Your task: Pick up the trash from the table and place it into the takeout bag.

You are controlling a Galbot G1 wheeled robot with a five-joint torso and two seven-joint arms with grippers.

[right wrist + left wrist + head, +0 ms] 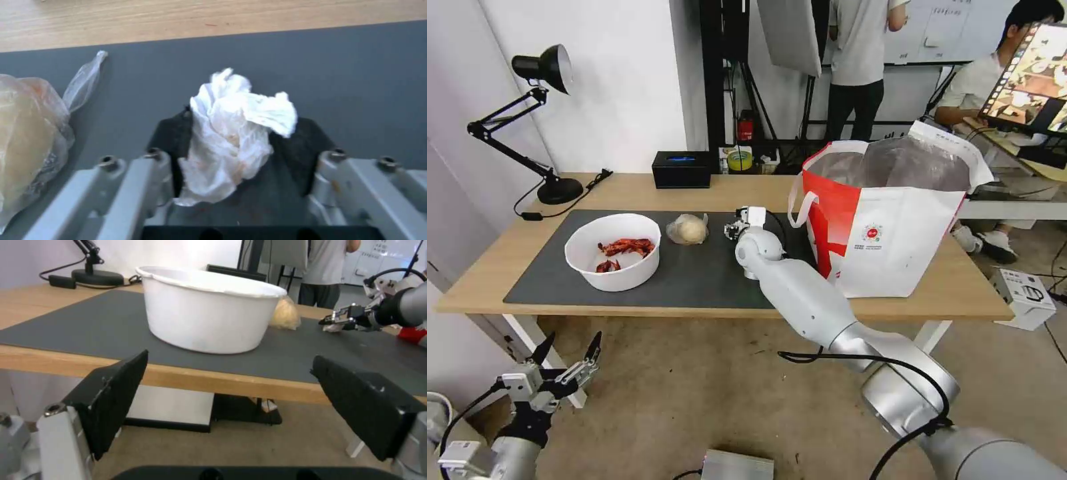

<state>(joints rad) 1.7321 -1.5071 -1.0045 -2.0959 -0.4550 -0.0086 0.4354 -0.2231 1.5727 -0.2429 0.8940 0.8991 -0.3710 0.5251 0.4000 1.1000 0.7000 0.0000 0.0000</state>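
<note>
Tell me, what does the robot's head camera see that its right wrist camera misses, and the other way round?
Head view alone: the white bowl with red shells, the takeout bag and the open left gripper low before the table. Right wrist view alone: the crumpled tissue up close, lying between the right gripper's closing fingers. Both share the bagged pale lump and the dark mat.

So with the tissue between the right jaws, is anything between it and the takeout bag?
Nothing visible. The right gripper is closing around the crumpled tissue on the grey mat, beside the takeout bag; bare mat lies between them, and the bag's mouth stands open.
</note>
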